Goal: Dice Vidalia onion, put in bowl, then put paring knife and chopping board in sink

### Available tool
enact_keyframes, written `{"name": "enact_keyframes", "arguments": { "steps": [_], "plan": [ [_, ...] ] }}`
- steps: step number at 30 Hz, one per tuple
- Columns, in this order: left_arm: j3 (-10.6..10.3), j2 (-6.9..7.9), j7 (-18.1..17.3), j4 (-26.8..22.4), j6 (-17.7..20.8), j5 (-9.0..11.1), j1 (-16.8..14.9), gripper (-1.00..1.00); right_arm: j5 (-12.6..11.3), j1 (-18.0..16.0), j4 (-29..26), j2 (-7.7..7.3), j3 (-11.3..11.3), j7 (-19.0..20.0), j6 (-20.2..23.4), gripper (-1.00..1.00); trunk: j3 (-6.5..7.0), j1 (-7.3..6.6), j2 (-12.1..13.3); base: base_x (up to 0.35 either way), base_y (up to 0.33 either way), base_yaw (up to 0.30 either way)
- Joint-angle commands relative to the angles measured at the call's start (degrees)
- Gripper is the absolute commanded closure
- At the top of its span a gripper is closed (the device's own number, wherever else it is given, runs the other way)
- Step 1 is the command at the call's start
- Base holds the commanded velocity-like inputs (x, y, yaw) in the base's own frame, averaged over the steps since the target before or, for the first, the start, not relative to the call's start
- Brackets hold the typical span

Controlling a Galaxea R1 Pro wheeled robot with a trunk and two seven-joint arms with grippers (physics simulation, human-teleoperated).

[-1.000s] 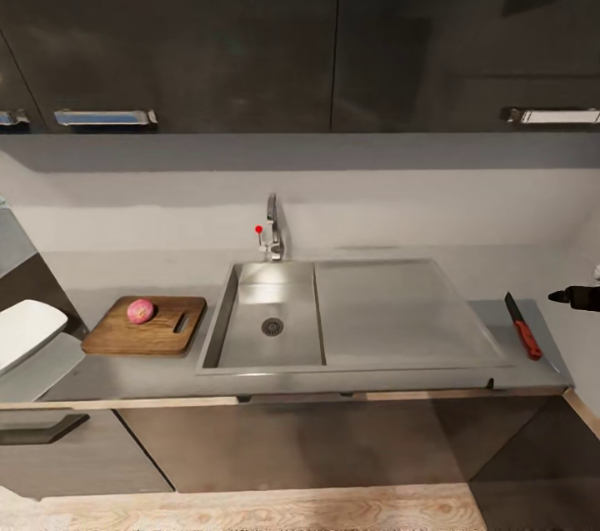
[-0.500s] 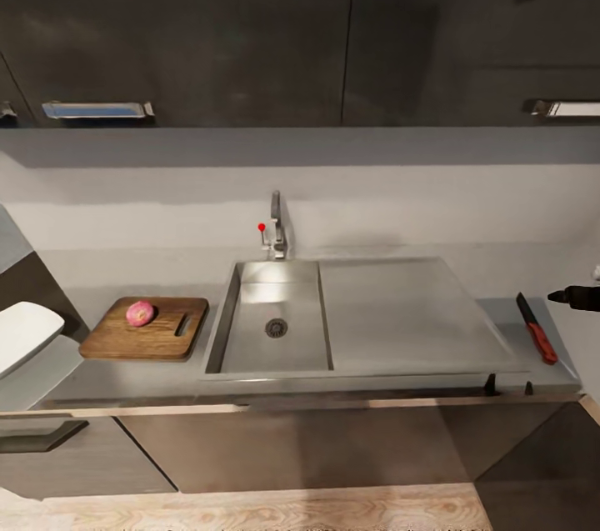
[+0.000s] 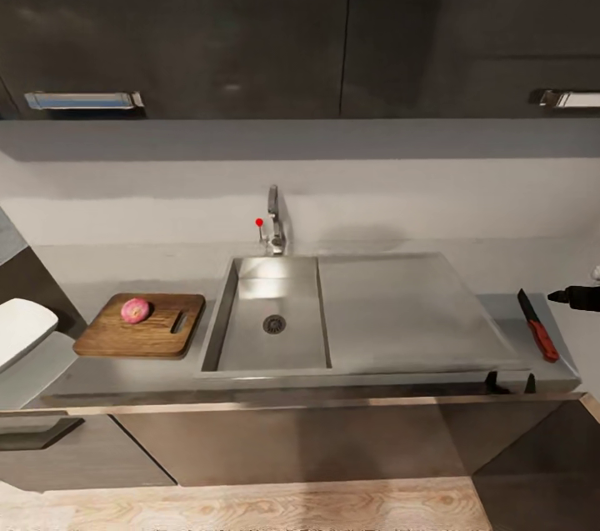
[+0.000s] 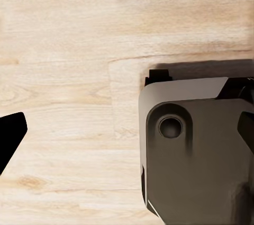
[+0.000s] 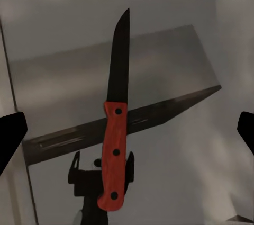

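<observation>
At lower left, my pinkish round onion sits whole on the brown wooden chopping board; dicing remains. Right gripper hangs spread above the red-handled paring knife; left claw's state I cannot tell.

Black pincer fingertips; grey rounded housing with a round recess.

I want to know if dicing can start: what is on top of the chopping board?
The Vidalia onion, whole and pinkish, sits on the chopping board, beside its handle slot. The board's wood under the onion is hidden.
</observation>
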Motion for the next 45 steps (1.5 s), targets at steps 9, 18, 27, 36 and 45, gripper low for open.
{"name": "enact_keyframes", "arguments": {
  "steps": [9, 18, 27, 36, 45],
  "plan": [
    [-0.5, -0.02, 0.1, 0.1, 0.0, 0.2, -0.1, -1.00, 0.6, 0.0, 0.0, -0.03, -0.5, 0.3, 0.3, -1.00, -0.95, 0.03, -0.1, 0.001, -0.002, 0.000],
    [-0.5, -0.02, 0.1, 0.1, 0.0, 0.2, -0.1, -1.00, 0.6, 0.0, 0.0, -0.03, -0.5, 0.4, 0.3, -1.00, -1.78, 0.03, -0.1, 0.000, 0.000, 0.000],
    [-0.5, -0.02, 0.1, 0.1, 0.0, 0.2, -0.1, -1.00, 0.6, 0.0, 0.1, -0.06, -0.5, 0.4, 0.3, -1.00, -2.61, 0.03, -0.1, 0.000, 0.000, 0.000],
    [-0.5, -0.02, 0.1, 0.1, 0.0, 0.2, -0.1, -1.00, 0.6, 0.0, 0.1, -0.06, -0.6, 0.5, 0.3, -1.00, -3.44, 0.03, -0.1, 0.000, 0.000, 0.000],
    [-0.5, -0.02, 0.1, 0.1, 0.0, 0.2, -0.1, -1.00, 0.6, 0.0, 0.1, -0.03, -0.5, 0.6, 0.4, -1.00, -4.26, 0.03, -0.1, 0.000, 0.000, 0.000]
  ]
}}
